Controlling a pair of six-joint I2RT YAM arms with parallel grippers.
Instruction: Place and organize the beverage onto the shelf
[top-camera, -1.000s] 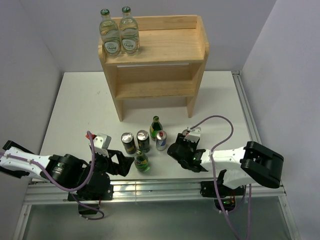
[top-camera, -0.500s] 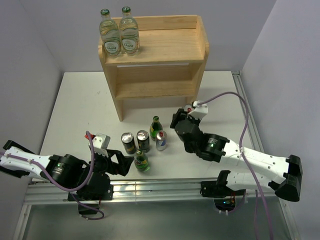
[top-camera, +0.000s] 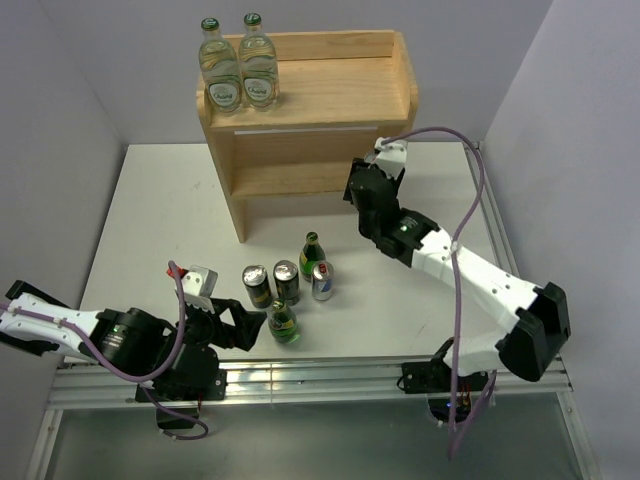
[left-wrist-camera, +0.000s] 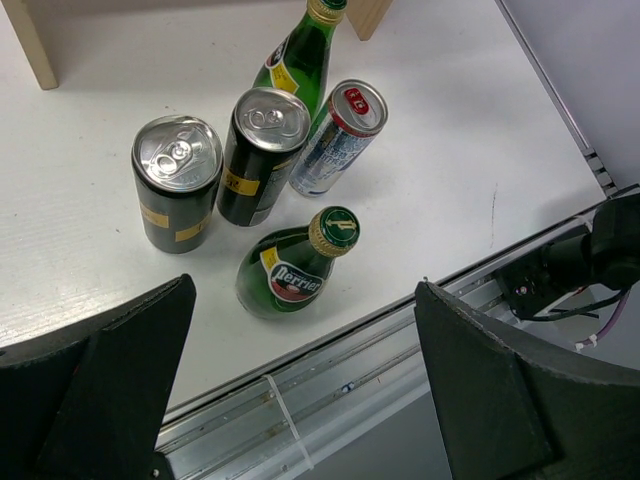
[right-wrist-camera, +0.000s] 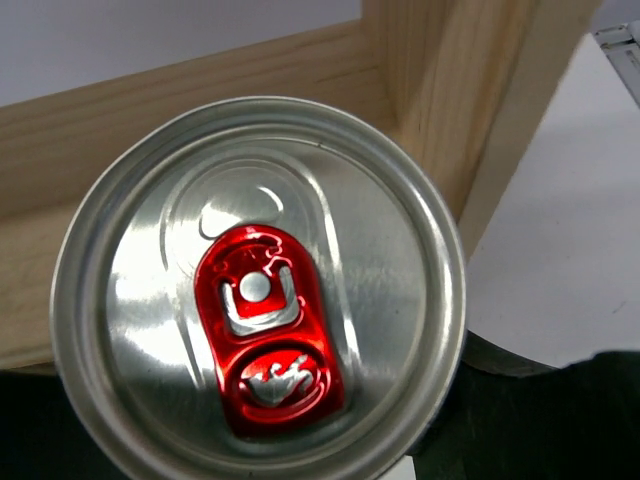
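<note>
The light wood shelf (top-camera: 335, 90) stands at the back of the table, and its wood runs across the right wrist view (right-wrist-camera: 450, 90). My right gripper (top-camera: 362, 192) is by the right end of the lower tier. It is shut on a silver can with a red tab (right-wrist-camera: 260, 300). My left gripper (top-camera: 242, 328) is open and empty at the near edge, just left of a green Perrier bottle (top-camera: 283, 322) (left-wrist-camera: 300, 265). Two dark cans (left-wrist-camera: 178, 195) (left-wrist-camera: 262, 155), a silver-blue can (left-wrist-camera: 340, 135) and a second green bottle (left-wrist-camera: 300, 55) stand behind it.
Two clear glass bottles (top-camera: 220, 70) (top-camera: 259, 65) stand at the left end of the shelf's top board. The metal rail (left-wrist-camera: 330, 390) runs along the table's near edge. Grey walls close in both sides.
My right arm has swung from the middle of the table up and back to the shelf's lower tier, carrying the can. The left arm and the drinks on the table have not moved.
</note>
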